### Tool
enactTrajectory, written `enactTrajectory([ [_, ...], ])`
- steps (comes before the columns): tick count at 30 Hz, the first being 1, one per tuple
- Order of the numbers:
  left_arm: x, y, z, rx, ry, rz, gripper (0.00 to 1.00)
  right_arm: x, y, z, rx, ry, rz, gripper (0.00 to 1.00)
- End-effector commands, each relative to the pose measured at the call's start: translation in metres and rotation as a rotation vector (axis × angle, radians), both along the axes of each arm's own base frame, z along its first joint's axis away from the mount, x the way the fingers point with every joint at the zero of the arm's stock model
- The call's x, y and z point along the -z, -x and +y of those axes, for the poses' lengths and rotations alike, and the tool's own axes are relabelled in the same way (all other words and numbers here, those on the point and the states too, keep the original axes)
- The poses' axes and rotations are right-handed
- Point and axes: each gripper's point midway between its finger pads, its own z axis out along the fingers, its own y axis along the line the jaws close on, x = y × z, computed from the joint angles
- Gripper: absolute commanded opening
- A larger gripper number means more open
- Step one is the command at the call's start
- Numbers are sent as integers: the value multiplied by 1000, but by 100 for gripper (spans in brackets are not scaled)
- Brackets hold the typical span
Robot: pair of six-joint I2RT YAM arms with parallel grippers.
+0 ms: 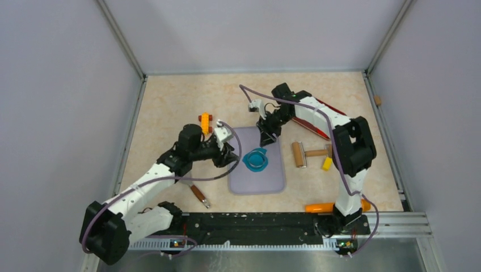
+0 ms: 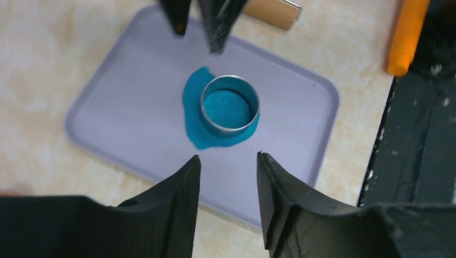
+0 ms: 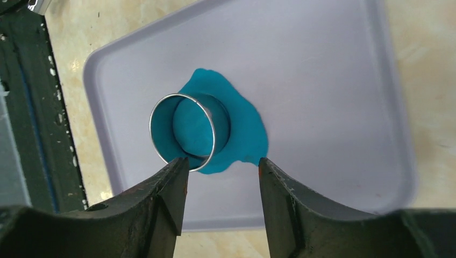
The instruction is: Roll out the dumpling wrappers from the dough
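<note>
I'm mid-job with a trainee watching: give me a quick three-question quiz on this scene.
1. Which does the metal ring cutter stand on? A the bare mat; B the dough; C the bare table.
2. True or false: the wooden roller lies on the mat.
3. Fill in: the left gripper and right gripper both have fingers ____, holding nothing.
Key: 1 B. 2 False: the wooden roller lies on the table, right of the mat. 3 open.
</note>
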Motion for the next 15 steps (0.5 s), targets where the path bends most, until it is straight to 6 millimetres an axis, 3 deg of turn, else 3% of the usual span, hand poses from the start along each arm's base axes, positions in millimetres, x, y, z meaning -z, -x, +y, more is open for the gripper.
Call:
enactTrajectory([
  [1,-5,9,-40,378,-99,-475,43,12,11,18,29,-32,156,51],
  [8,19,10,-80,606,-121,-496,38,19,-12,30,37,-60,69,51],
  [15,44,12,-96,682,-155,-439,35,33,-2,28,-34,-34,40,49],
])
